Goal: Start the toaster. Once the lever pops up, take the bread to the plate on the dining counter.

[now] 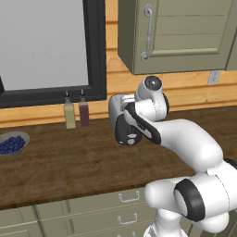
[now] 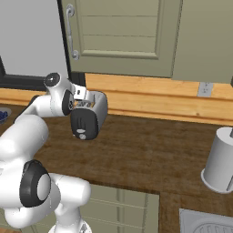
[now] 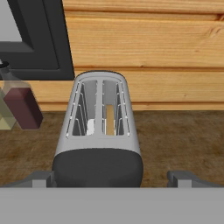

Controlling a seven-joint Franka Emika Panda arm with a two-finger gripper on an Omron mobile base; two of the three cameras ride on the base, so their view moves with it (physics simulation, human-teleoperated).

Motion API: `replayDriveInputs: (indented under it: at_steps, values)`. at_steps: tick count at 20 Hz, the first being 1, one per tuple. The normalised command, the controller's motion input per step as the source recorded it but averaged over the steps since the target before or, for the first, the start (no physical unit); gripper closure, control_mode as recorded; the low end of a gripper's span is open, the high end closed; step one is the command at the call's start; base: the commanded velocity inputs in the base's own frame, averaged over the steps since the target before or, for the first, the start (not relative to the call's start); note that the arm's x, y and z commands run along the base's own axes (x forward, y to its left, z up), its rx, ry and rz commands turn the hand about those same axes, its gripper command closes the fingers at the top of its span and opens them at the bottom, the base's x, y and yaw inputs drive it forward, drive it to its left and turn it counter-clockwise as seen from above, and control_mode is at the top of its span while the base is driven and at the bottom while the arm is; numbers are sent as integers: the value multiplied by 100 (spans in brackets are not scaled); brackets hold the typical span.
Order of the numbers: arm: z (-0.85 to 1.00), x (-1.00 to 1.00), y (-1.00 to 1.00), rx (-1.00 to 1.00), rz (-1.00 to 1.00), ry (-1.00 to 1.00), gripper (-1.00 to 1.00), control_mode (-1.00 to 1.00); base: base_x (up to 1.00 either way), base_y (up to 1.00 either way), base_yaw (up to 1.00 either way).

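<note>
The silver-grey toaster stands on the dark wood counter against the wall, its black end panel turned toward me. A pale tan slice of bread sits down in its right-hand slot. My gripper hovers just above and in front of the toaster, open, with one fingertip left of the black panel and the other off to its right, touching nothing. From the base cameras the toaster is partly covered by my wrist. The plate and the dining counter are out of view.
Two bottles stand left of the toaster below the black window frame. A bowl of blueberries sits far left. A wall cabinet hangs overhead. To the right are a white paper towel roll and a sink corner.
</note>
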Motion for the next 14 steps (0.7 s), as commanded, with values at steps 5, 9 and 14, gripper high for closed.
replayDriveInputs:
  at_steps: [5,9,14]
  values:
    - [0,0,0,0,0,0,-100,-100,0,0,0]
    - [0,0,0,0,0,0,-100,-100,0,0,0]
    - [0,0,0,0,0,0,-100,-100,0,0,0]
